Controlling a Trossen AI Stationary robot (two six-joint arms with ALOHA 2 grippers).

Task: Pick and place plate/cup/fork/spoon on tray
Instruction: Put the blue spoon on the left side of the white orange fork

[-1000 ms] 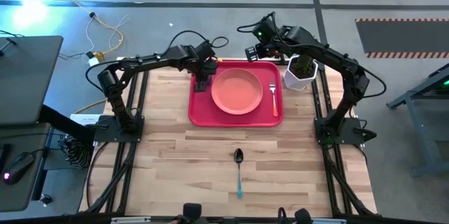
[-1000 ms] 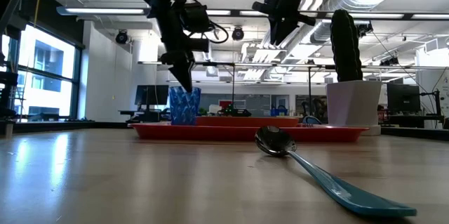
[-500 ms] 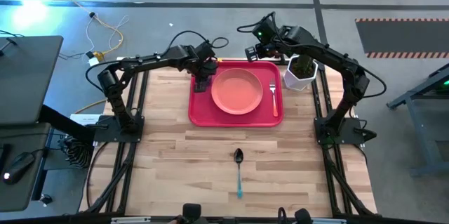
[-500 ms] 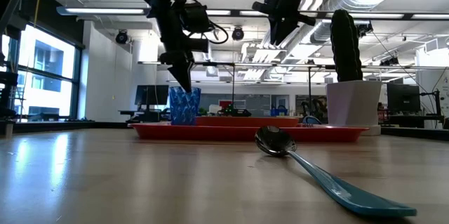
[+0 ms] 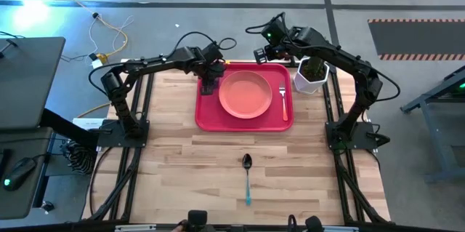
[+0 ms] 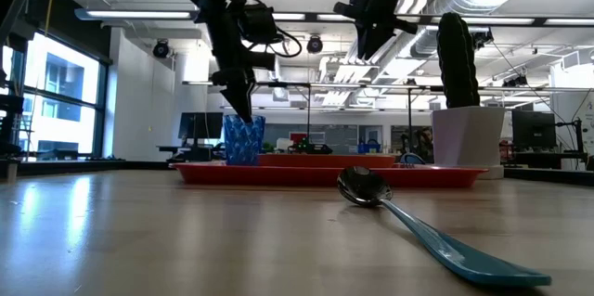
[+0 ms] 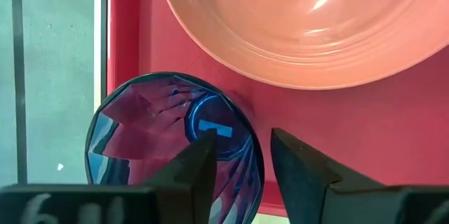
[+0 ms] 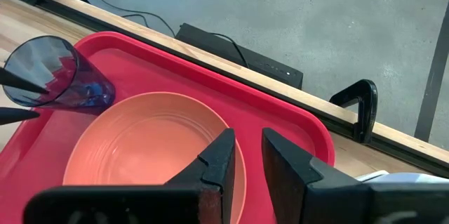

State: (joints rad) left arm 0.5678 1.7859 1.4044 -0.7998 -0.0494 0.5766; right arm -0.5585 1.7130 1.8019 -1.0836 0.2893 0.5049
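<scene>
The blue cup (image 7: 154,133) stands upright on the red tray (image 5: 207,119), in its far left corner beside the pink plate (image 5: 245,94). The fork (image 5: 283,103) lies on the tray's right part. The spoon (image 5: 247,177) lies on the bare table near the front edge. My left gripper (image 7: 242,147) points down at the cup's top and is open. One finger stands over the cup's inside and one outside its rim, on the plate's side; neither visibly touches it. My right gripper (image 8: 247,147) hangs high over the tray's far edge, slightly open and empty.
A white pot with a cactus (image 5: 311,76) stands on the table just right of the tray's far right corner. Bare wood stretches between the tray and the spoon. A black clamp (image 8: 358,108) sits on the table's far edge.
</scene>
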